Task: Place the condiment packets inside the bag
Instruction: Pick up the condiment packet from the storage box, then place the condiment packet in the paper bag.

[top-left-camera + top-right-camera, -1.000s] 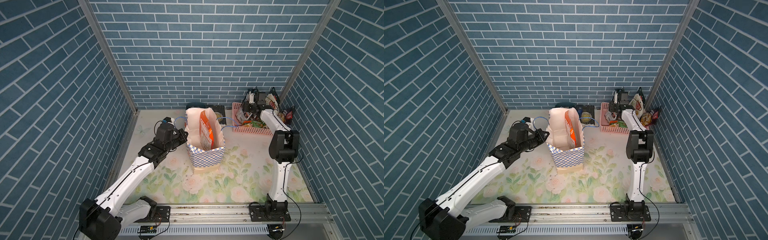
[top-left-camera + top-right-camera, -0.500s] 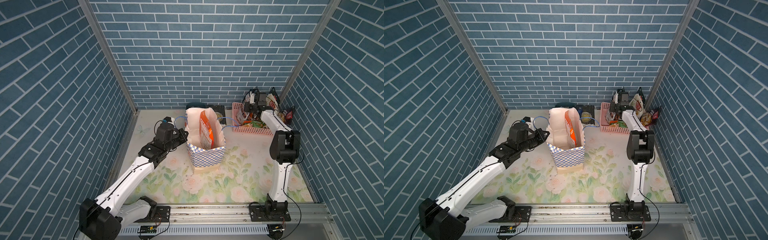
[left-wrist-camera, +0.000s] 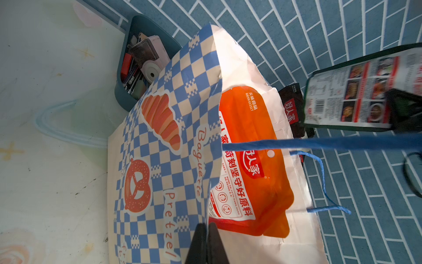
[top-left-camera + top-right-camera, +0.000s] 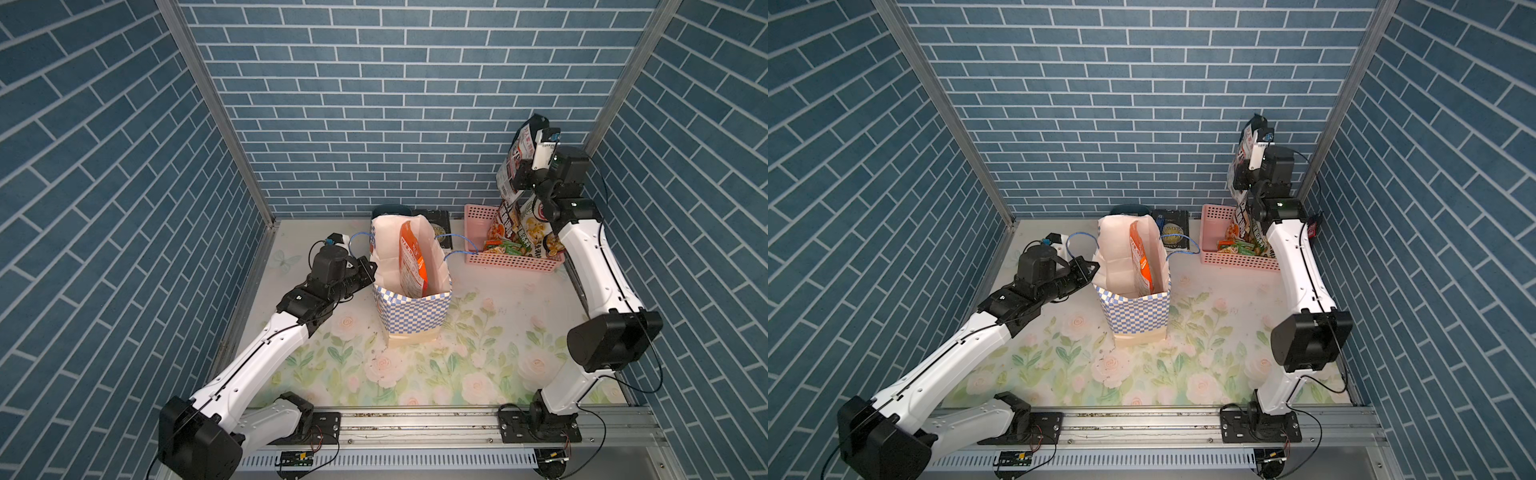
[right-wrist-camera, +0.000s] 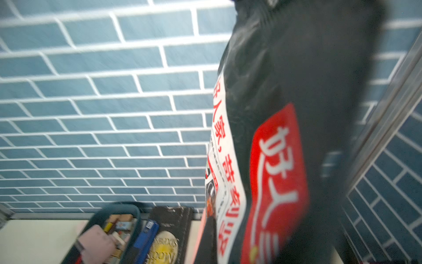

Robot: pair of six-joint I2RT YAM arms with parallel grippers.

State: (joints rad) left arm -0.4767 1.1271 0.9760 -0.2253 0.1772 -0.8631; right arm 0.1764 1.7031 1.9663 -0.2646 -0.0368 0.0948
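Risen from the pink basket (image 4: 511, 261) at two o'clock from the bag (image 4: 415, 316), the right gripper (image 4: 520, 176) clamped a black condiment packet (image 4: 508, 183) aloft, while the left gripper (image 4: 369, 272) pinched the bag's nine-o'clock rim.

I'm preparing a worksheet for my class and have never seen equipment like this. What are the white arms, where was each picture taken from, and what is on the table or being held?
Two white robot arms stand at a flowery table, each ending in a two-fingered gripper. Two pictures look down from above; two come from cameras on the arms' wrists. The left gripper pinches the rim of the checkered paper bag, which holds an orange packet. The right gripper holds a black packet in the air by the pink basket of more packets.
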